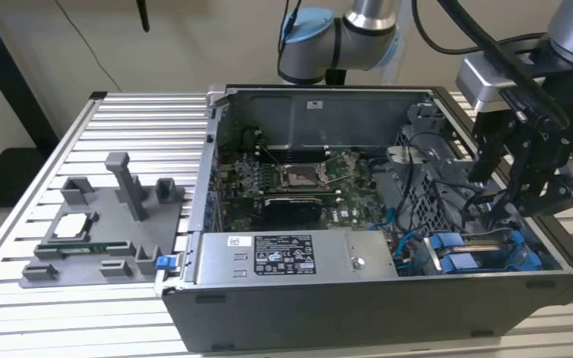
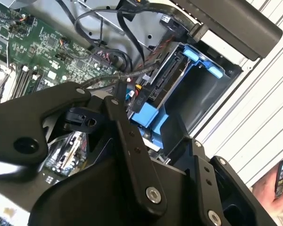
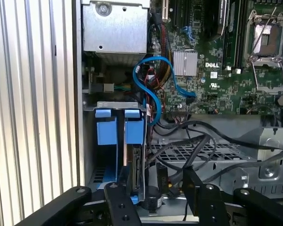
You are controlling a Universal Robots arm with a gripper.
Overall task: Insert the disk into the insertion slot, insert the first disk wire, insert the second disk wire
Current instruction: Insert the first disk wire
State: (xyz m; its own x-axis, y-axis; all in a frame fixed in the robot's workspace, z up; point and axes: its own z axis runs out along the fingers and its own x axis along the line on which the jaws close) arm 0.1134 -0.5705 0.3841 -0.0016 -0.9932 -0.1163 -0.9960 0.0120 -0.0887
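Observation:
The disk [image 3: 136,165] stands on edge in its blue carrier [image 3: 134,131] inside the insertion slot [image 3: 114,105], a grey metal bay at the corner of the open computer case [image 1: 366,313]. In the exterior view the blue carriers [image 1: 471,257] sit at the case's right end. My gripper [image 1: 503,212] hangs just above them. Its fingers are open, over the wires and connector beside the disk. Loose black wires [image 3: 198,141] and a blue cable [image 3: 153,89] lie beside the bay. The second wrist view has the disk's connector edge [image 2: 166,77] beyond one fingertip [image 2: 115,100].
The motherboard [image 1: 286,179] and grey power supply [image 1: 286,257] fill the case. A grey fixture [image 1: 98,239] with parts stands on the slatted table [image 1: 27,313] at the exterior view's left. A hand holding a phone [image 2: 276,188] is close to the case.

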